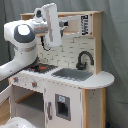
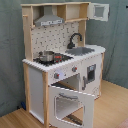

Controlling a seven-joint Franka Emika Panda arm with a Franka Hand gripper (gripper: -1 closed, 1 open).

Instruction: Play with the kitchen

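The kitchen (image 1: 75, 85) is a tall toy of pale wood and white panels. It has a dotted backboard, a black faucet (image 1: 84, 59), a grey sink (image 1: 72, 74) and a stove (image 1: 41, 67). In the first exterior view my white arm (image 1: 50, 24) rises in front of the grey hood, and a dark end piece that seems to be my gripper (image 1: 64, 23) points toward the upper shelf. The second exterior view shows the kitchen (image 2: 37, 85) with no arm. There the oven door (image 2: 70, 102) hangs open, a metal pot (image 2: 47, 56) sits on the stove and the hood (image 2: 49, 20) is unobstructed.
The top right cabinet door (image 2: 100, 11) stands open. A rounded counter end (image 1: 102, 80) juts out to the first exterior view's right. A grey curtain hangs behind the kitchen, and the wooden floor (image 2: 112, 107) lies in front of it.
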